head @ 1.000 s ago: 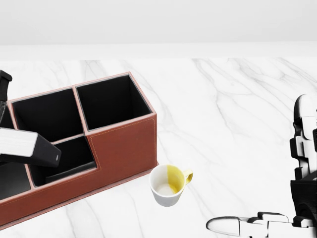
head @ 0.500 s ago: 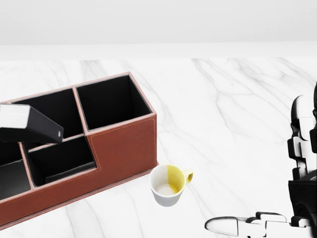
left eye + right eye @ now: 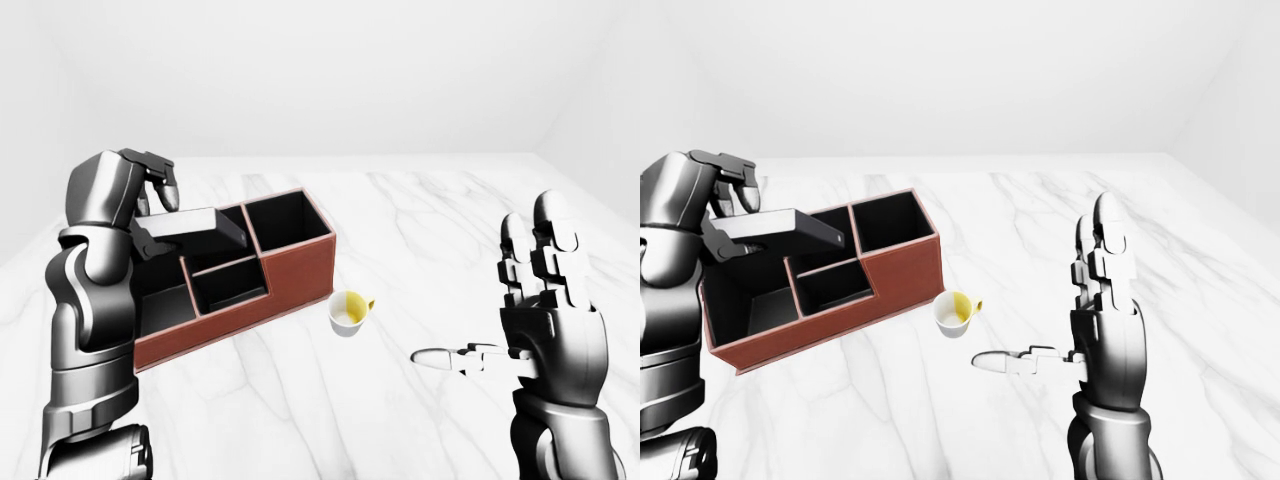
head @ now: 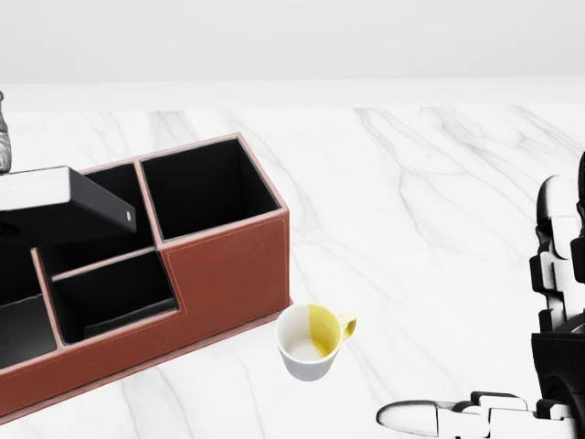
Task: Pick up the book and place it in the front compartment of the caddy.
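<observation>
Nearest the cameras, the right robot hand stands upright at the right of the views, fingers straight and thumb stretched leftward, gripping nothing. Beyond it to the left, a white mug with a yellow handle sits upright on the white marble surface, just beside the near right corner of the caddy. The caddy is a red-brown leather organiser with black-lined compartments: a low near compartment and taller ones behind. At the far left, the left robot hand is closed around the left end of the book, a dark-covered volume with white page edges. The book hangs above the caddy's left compartments, clear of the rims, its long axis running left to right and roughly level, the free end pointing right toward the tall right compartment. Compared with the earlier frames, the book has moved farther and rightward; the right robot hand and mug are unchanged.
</observation>
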Robot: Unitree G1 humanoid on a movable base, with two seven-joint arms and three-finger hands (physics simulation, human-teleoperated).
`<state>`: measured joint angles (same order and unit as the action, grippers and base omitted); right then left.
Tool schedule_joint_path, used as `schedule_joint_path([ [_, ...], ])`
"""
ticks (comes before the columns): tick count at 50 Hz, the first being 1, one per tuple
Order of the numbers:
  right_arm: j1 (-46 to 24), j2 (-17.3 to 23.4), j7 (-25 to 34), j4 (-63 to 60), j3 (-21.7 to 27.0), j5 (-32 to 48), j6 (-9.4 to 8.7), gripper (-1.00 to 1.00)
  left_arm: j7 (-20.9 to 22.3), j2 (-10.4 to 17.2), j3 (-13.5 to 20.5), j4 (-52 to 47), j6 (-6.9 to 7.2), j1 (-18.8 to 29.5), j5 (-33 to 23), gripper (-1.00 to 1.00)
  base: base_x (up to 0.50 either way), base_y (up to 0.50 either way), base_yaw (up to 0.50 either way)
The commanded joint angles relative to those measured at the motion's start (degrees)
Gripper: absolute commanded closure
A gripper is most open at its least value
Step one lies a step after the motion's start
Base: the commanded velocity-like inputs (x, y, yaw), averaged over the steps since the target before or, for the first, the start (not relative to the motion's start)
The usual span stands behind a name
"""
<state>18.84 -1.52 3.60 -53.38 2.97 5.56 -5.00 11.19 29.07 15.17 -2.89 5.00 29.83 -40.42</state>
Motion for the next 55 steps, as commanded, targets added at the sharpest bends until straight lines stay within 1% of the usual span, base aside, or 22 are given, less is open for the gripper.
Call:
schedule_joint_path([
  [1, -1.37, 0.01, -0.39, 5.01, -0.63, 0.26, 0.0, -1.0, -10.16, -1.52, -0.69, 12.66, 0.0, 2.9, -0.78, 1.0, 0.0, 0.0, 0.0],
  [3, -1.42, 0.02, -0.38, 5.07, -0.51, 0.23, 0.0, -1.0, -11.3, -1.8, -0.81, 13.57, 0.0, 3.16, -0.53, 1.0, 0.0, 0.0, 0.0],
  [10, -1.5, -0.01, -0.35, 5.01, -0.46, 0.27, 0.0, -1.0, -12.38, -2.16, -1.73, 13.8, 0.0, 2.93, -1.78, 1.0, 0.0, 0.0, 0.0],
  [14, -1.58, -0.02, -0.26, 5.04, -0.21, 0.12, 0.0, -1.0, -11.77, -2.07, -1.65, 12.43, 0.0, 2.47, -2.8, 1.0, 0.0, 0.0, 0.0],
  [17, -1.55, -0.07, -0.15, 4.75, -0.11, 0.01, 0.0, -0.99, -11.1, -1.88, -1.46, 10.5, 0.0, 1.32, -4.62, 1.0, 0.0, 0.0, 0.0],
  [19, -1.58, -0.09, -0.11, 4.92, 0.06, -0.08, 0.0, -0.99, -10.56, -1.62, -0.75, 9.6, 0.0, 1.09, -5.06, 1.0, 0.0, 0.0, 0.0],
  [27, -1.64, -0.09, -0.24, 5.11, -0.22, 0.13, 0.0, -1.0, -10.29, -1.37, -0.64, 9.05, 0.0, 0.66, -7.05, 1.0, 0.0, 0.0, 0.0],
  [32, -1.67, -0.1, -0.23, 5.01, -0.14, 0.05, 0.0, -1.0, -9.88, -1.2, -0.56, 8.71, 0.0, 1.63, -7.59, 1.0, 0.0, 0.0, 0.0],
  [39, -1.68, -0.06, -0.18, 5.28, -0.07, -0.04, 0.0, -0.99, -10.86, -2.23, -1.61, 10.01, 0.0, 2.79, -7.98, 1.0, 0.0, 0.0, 0.0],
  [43, -1.68, -0.08, -0.14, 5.01, -0.15, 0.04, 0.0, -0.99, -11.95, -2.93, -2.44, 12.0, 0.0, 4.53, -7.88, 1.0, 0.0, 0.0, 0.0],
  [48, -1.68, -0.09, -0.13, 5.22, -0.05, -0.04, 0.0, -0.99, -13.9, -3.19, -2.83, 14.49, 0.0, 5.43, -7.64, 1.0, 0.0, 0.0, 0.0],
  [51, -1.45, -0.14, -0.12, 4.82, -0.06, -0.03, 0.0, -1.0, -17.02, -3.98, -2.86, 18.57, 0.0, 5.96, -5.94, 1.0, 0.0, 0.0, 0.0],
  [52, -1.44, -0.14, -0.12, 4.82, -0.05, -0.02, 0.0, -1.0, -17.18, -3.93, -2.93, 18.73, 0.0, 5.99, -5.76, 1.0, 0.0, 0.0, 0.0],
  [55, -1.39, -0.15, -0.17, 4.86, -0.18, 0.14, 0.0, -1.0, -20.06, -4.03, -3.22, 22.84, 0.0, 6.34, -4.25, 1.0, 0.0, 0.0, 0.0],
])
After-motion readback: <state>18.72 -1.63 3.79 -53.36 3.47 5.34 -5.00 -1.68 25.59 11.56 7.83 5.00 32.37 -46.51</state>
